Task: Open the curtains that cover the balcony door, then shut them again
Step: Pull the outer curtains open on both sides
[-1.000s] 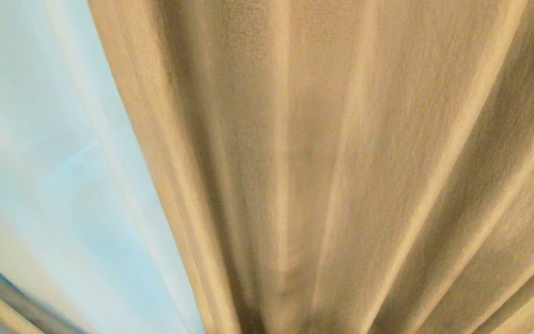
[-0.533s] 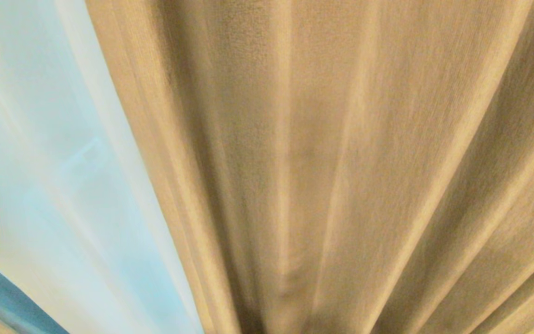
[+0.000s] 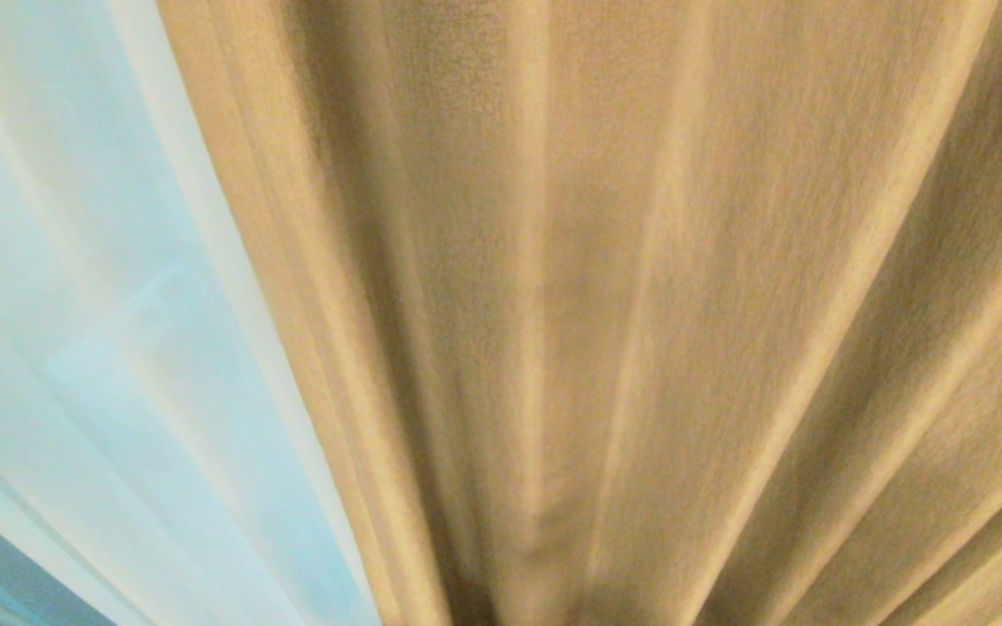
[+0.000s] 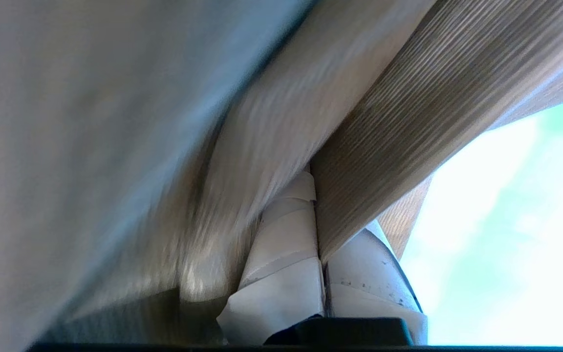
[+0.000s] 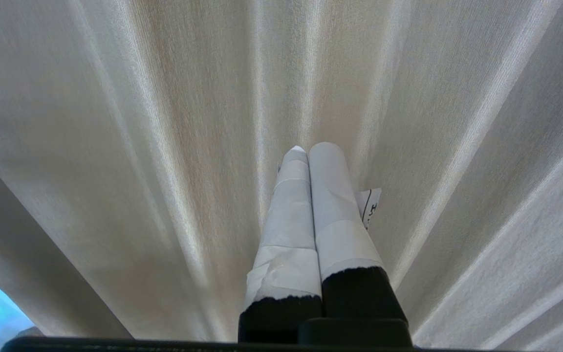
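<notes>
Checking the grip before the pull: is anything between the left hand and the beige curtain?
Nothing visible. The left hand is shut on a fold of the beige curtain, with the fabric pinched directly between its fingers.

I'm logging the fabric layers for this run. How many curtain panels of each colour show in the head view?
Thick cream-beige pleated drape: 2
Thin white see-through sheer: 1
Total: 3
</notes>
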